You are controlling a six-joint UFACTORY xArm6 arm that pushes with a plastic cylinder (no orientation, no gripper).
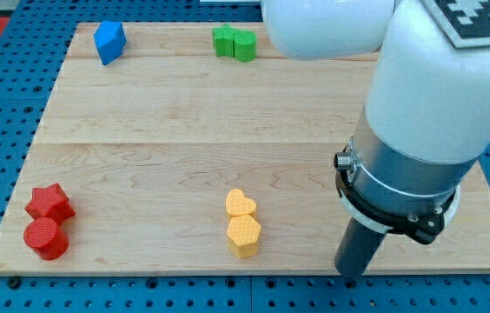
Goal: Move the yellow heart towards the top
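While the white arm (419,96) fills the view's upper right, the wooden board (184,113) spreads beneath it. My tip (349,273) — a bare rod with nothing held — sits near the board's bottom edge, well to the right of the yellow heart (241,203). That heart lies at bottom centre, touching the yellow hexagon (244,236) just below it. At bottom left, the red star (49,203) touches the red cylinder (46,238). Along the top — the blue block (109,42) at left, then two green blocks (234,43) side by side.
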